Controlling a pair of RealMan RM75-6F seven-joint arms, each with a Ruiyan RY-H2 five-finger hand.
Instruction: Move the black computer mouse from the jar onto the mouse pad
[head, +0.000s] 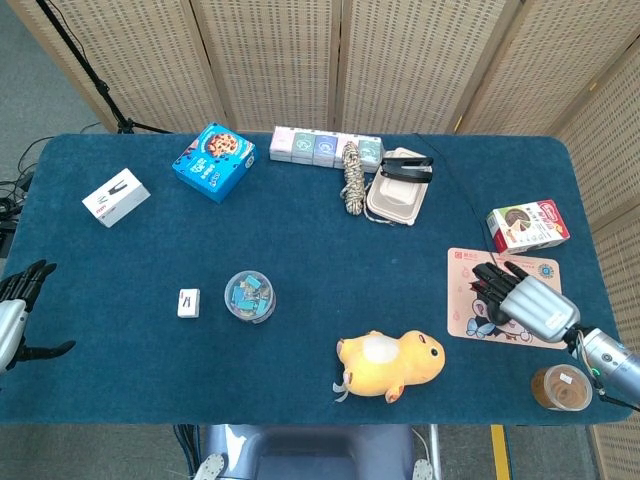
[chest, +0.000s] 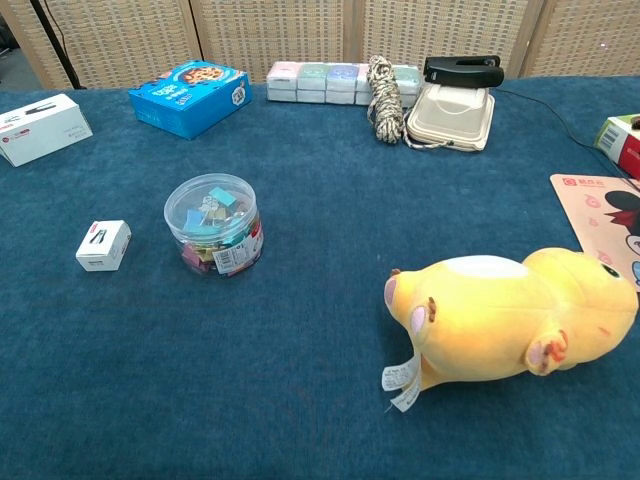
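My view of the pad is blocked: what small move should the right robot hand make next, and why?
Probably lift the right robot hand clear of the mouse pad: its fingers lie spread over it, hiding whether the mouse rests there.

The table (head: 300, 240) wears a deep blue felt-like cloth. On it, the soft yellow plush toy (chest: 510, 315) has a white belly patch and pink ears. The clear plastic jar (chest: 212, 224) shows a jumble of blue, pink and green clips inside. Near the jar lies a small white box (chest: 103, 245) with a black mark. The flat pale pink mouse pad (head: 503, 295) carries a black-and-red cartoon figure. The bright blue cardboard box (head: 214, 161) is printed with brown cookies. The right hand (head: 528, 299) is silver-grey with black fingers (head: 492, 282). The folding screen (head: 320, 60) behind the table is beige wicker weave.
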